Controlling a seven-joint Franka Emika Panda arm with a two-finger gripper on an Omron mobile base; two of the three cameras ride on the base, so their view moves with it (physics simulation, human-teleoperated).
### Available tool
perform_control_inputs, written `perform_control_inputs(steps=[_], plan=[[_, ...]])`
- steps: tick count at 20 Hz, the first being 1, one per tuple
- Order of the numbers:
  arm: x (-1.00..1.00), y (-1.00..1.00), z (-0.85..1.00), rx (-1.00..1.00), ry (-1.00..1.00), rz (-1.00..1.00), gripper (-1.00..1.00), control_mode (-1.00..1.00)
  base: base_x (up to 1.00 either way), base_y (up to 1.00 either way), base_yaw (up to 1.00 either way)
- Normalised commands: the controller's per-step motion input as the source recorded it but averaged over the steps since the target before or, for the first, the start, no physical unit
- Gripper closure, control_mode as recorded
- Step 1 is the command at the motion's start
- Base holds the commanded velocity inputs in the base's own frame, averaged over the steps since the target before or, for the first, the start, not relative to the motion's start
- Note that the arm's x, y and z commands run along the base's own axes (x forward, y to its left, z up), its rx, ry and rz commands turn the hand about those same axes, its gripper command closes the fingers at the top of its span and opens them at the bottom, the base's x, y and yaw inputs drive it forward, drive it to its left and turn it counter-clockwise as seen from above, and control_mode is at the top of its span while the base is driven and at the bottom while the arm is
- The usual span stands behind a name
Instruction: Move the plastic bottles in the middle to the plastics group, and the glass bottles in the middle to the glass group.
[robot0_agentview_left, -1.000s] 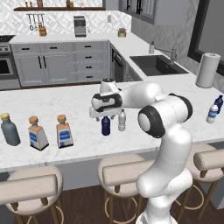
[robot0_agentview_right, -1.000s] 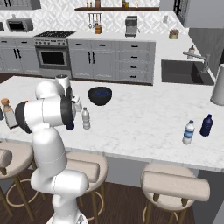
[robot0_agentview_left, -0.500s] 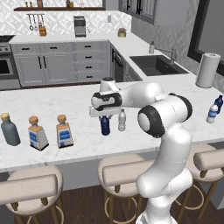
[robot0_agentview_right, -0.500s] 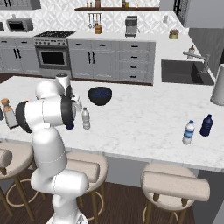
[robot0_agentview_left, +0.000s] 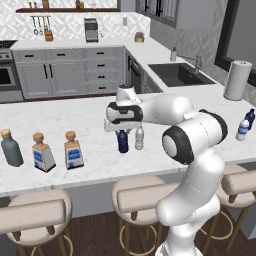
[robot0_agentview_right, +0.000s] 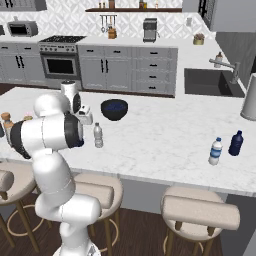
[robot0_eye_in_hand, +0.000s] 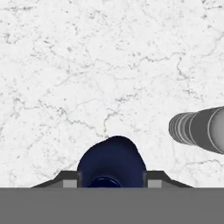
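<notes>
Navy plastic bottle (robot0_eye_in_hand: 111, 159) upright between gripper (robot0_eye_in_hand: 112, 179) fingers, clamped, clear bottle (robot0_agentview_left: 139, 138) just beside, dark bowl (robot0_agentview_right: 114, 109) contents unclear.

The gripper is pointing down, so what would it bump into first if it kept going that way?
The gripper already sits around the navy bottle, so the bottle would move down with it, its base probably reaching the white marble counter next.

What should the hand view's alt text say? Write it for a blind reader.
Looking straight down, the gripper closes its fingers on either side of a dark navy bottle held just above white marble counter. A clear bottle stands nearby at right.
</notes>
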Motion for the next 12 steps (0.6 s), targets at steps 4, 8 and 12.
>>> perform_control_inputs(steps=[4, 8, 12], plan=[[-0.67, -0.48, 0.47, 0.01, -0.01, 0.0, 1.0, -1.0, 0.0, 0.0, 0.0], [-0.79, -0.58, 0.43, 0.02, 0.0, 0.0, 1.0, -1.0, 0.0, 0.0, 0.0], [-0.81, -0.62, 0.31, 0.02, -0.01, 0.0, 1.0, -1.0, 0.0, 0.0, 0.0]])
